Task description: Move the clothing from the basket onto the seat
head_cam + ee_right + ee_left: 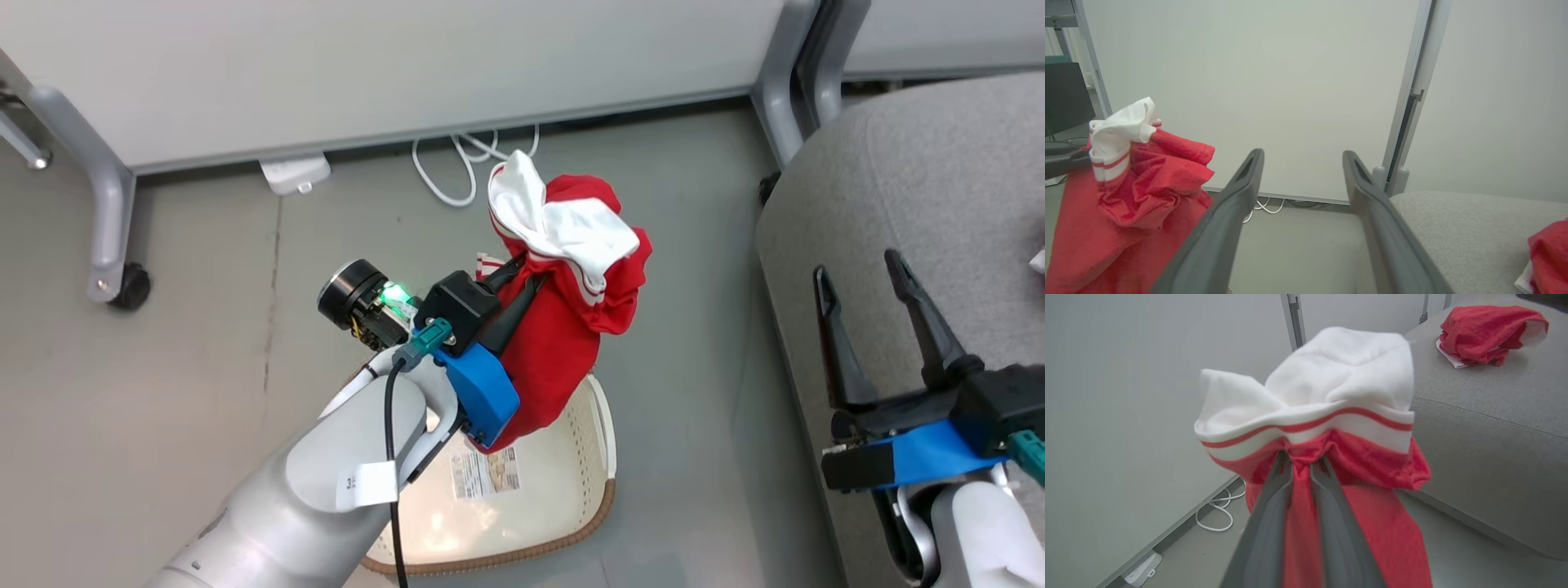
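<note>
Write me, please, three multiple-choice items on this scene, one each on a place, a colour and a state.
1. Where is the red garment in the left gripper, relative to the basket?
A) hanging over it
B) lying flat inside it
C) underneath it

2. What colour is the basket's rim?
A) blue
B) brown
C) black

3. The right gripper is:
A) shut on the garment
B) shut on the basket
C) open and empty

Answers:
1 A, the garment hangs from the closed jaws above the basket.
2 B, a brown woven-look band edges the cream wall.
3 C, its jaws stand apart with nothing between them.
</note>
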